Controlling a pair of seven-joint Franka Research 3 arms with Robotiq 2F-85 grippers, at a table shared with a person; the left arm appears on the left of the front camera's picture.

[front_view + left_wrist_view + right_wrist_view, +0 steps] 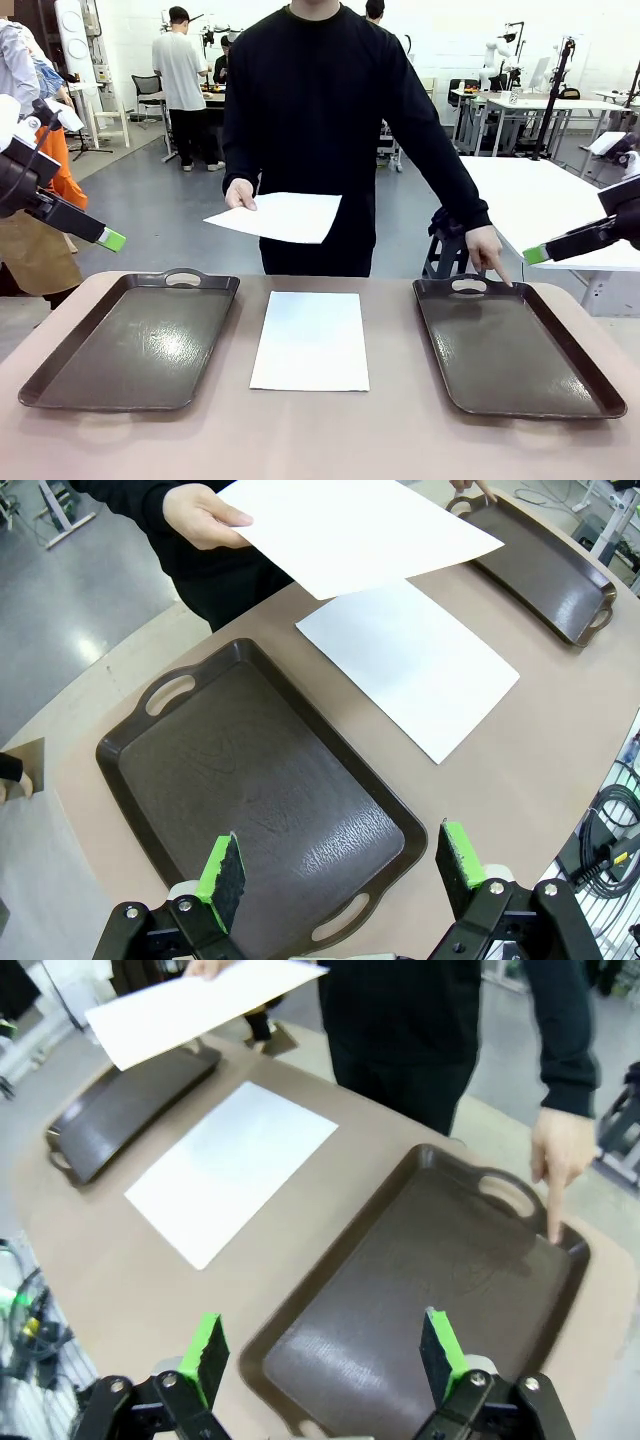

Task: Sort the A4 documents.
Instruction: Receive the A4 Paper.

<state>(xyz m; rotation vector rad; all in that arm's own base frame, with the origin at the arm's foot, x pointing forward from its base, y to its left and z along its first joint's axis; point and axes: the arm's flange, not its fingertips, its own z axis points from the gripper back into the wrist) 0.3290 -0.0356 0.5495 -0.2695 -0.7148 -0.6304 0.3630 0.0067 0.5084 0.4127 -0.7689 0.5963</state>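
Observation:
One white A4 document (311,340) (410,663) (230,1167) lies flat on the table between two dark brown trays. A person across the table holds a second white sheet (277,217) (355,528) (195,1002) in one hand above the table. Their other hand (487,253) (556,1153) points a finger at the far corner of the right tray (515,345) (420,1295). My left gripper (112,239) (340,870) hovers open and empty above the left tray (135,342) (250,795). Over the right tray, my right gripper (537,254) (322,1352) is open and empty too.
Both trays look bare inside. The tan table (320,440) has rounded edges, with open floor beyond. Other people, white tables and equipment stand far behind the person.

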